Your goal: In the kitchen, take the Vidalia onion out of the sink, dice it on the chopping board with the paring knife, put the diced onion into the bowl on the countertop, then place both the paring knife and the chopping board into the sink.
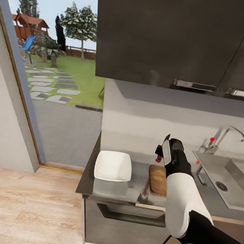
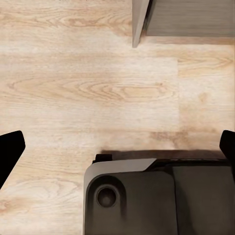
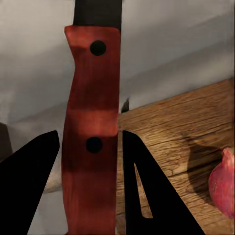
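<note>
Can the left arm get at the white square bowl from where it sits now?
Probably not as it stands. The left gripper hangs low over the pale wooden floor beside the robot's base, open and empty, while the shallow white square bowl sits up on the grey countertop. Nothing blocks it, but it must be raised first.

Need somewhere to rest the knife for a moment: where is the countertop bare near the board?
The countertop has a bare strip between the bowl and the chopping board, and more grey surface behind the bowl toward the wall. The board itself carries the Vidalia onion, and the right gripper hangs over it with the paring knife, so that side is crowded.
</note>
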Robot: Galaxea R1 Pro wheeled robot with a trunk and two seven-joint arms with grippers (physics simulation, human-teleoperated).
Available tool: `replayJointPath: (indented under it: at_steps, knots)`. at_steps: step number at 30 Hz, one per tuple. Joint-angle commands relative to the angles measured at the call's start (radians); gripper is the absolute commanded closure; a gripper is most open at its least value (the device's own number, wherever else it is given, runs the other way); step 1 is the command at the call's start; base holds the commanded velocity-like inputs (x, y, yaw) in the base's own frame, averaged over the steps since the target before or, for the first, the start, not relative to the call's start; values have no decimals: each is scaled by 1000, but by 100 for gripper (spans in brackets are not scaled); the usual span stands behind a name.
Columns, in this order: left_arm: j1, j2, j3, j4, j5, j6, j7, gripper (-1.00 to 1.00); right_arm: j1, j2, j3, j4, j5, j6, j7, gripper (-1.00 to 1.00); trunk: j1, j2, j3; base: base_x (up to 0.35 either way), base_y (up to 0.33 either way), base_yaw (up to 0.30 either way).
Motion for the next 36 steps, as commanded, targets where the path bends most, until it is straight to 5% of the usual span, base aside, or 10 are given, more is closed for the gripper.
replayJointPath:
  at_steps: [1, 6, 12, 19, 25, 36]
  knots:
    - [0, 0, -1, -1, 3, -1, 1, -100, -1, -1, 16, -15, 4, 3, -1, 100, 0, -2, 0, -73, 0, 0]
    - [0, 0, -1, -1, 2, -1, 1, -100, 1, -8, 98, -119, 32, -1, 1, 100, 0, -2, 7, -26, 0, 0]
    - [0, 0, -1, -2, 2, -1, 1, -100, 2, -12, 192, -168, 171, -8, 6, 100, 0, -2, 17, -2, 0, 0]
    - [0, 0, -2, -1, 2, -1, 1, -100, 2, -14, 352, -171, 244, -4, 2, 100, 0, -2, 28, -13, 0, 0]
    - [0, 0, -2, -1, 2, -1, 1, -100, 45, -13, 398, -169, 332, -3, 2, 100, 0, -2, 38, -163, -53, 0]
    - [0, 0, -1, 0, 2, -1, 1, -100, 190, -25, 474, -247, 389, -68, 2, 100, 0, -2, 55, -220, -123, 0]
